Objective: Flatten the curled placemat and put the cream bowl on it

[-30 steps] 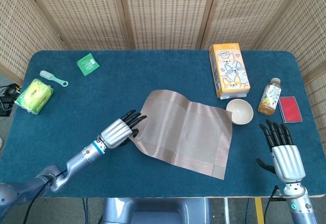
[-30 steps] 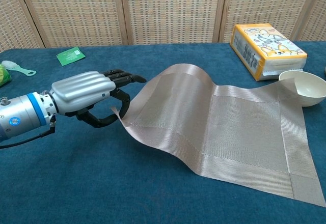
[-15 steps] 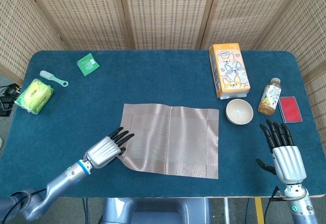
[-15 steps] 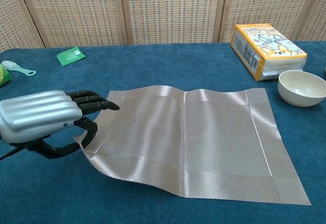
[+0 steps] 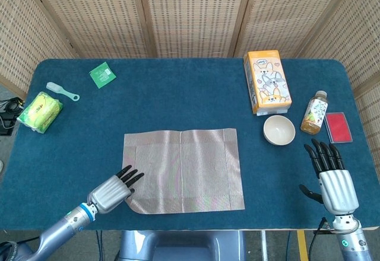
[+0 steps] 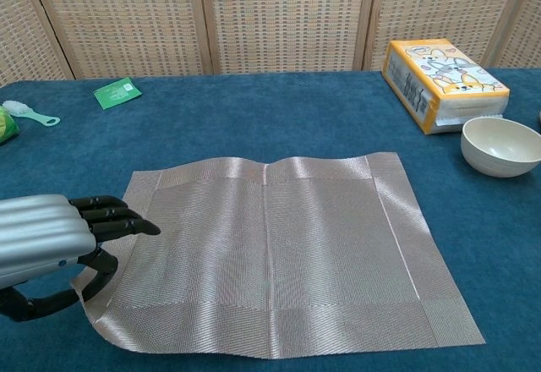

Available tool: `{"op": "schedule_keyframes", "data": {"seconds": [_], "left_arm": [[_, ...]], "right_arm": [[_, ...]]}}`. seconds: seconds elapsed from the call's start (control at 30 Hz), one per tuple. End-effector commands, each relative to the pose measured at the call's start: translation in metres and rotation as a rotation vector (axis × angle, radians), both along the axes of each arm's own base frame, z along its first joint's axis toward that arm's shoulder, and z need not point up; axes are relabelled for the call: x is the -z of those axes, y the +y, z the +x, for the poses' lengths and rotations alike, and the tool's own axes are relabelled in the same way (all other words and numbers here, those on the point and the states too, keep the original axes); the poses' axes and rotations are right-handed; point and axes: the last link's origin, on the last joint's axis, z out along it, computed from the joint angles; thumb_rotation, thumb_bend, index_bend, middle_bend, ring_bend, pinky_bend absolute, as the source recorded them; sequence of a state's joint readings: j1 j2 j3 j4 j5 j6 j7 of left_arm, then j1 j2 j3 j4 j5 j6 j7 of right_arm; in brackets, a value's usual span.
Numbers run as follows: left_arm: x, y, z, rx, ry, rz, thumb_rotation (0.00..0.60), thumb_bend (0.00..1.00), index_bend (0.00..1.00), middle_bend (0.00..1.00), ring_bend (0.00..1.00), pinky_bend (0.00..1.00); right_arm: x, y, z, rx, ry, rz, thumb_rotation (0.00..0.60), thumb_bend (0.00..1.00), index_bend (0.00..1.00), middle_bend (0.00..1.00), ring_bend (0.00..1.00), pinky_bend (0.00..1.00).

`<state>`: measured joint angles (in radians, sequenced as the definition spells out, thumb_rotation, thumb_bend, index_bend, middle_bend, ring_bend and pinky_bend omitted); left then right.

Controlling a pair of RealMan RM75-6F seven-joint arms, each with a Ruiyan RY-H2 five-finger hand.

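Placemat (image 5: 183, 169) corner pinched low by left hand (image 5: 113, 190); right hand (image 5: 334, 181) spread.

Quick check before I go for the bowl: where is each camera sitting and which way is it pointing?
Head view: high above the near edge, looking down on the whole table; shows left hand holding the placemat corner, and right hand open.
Chest view: low at the near edge, facing the screen; only the left hand shows.
Both share: placemat, bowl, orange box, green packet.
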<state>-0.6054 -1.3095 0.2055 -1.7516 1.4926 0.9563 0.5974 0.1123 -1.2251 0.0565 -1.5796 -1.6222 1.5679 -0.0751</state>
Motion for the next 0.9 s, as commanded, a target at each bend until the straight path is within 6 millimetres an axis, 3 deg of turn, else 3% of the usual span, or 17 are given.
{"op": "schedule_keyframes", "data": {"seconds": [0.03, 0.9], "left_arm": [[0.0, -0.001, 0.0, -0.004, 0.004, -0.004, 0.6, 0.53, 0.78, 0.0, 0.0, 0.0], [-0.006, -0.012, -0.01, -0.012, 0.078, -0.007, 0.6, 0.53, 0.78, 0.0, 0.0, 0.0]], "right_arm": [[0.0, 0.0, 0.0, -0.001, 0.0, -0.001, 0.6, 0.0, 0.0, 0.0, 0.0, 0.0], [-0.002, 0.002, 0.001, -0.001, -0.002, -0.003, 0.6, 0.0, 0.0, 0.0, 0.0, 0.0]]}}
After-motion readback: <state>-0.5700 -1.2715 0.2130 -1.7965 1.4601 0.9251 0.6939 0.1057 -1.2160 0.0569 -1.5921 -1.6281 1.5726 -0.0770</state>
